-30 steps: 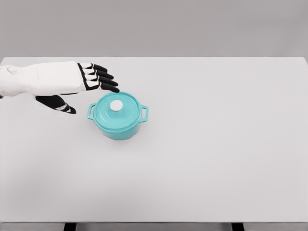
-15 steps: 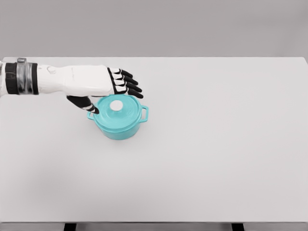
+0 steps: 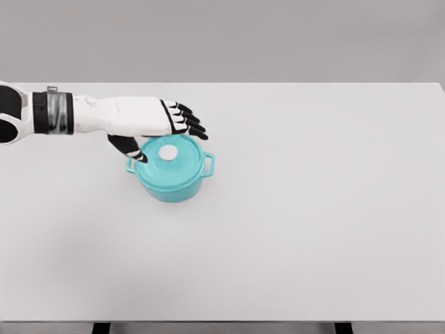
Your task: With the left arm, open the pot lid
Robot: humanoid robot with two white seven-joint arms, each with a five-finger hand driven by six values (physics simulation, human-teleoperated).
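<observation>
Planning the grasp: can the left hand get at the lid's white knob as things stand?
Probably yes. The left hand is open at the pot's far-left rim, fingers apart from the white knob, and nothing covers the lid.

The left arm enters from the nine o'clock edge and runs almost level toward three o'clock, white with a dark band at the wrist. The left robot hand (image 3: 149, 120) is held palm down, its four black-tipped fingers (image 3: 189, 120) stretched loosely toward three o'clock. The thumb (image 3: 131, 148) drops toward five o'clock, apart from the fingers, gripping nothing.
</observation>
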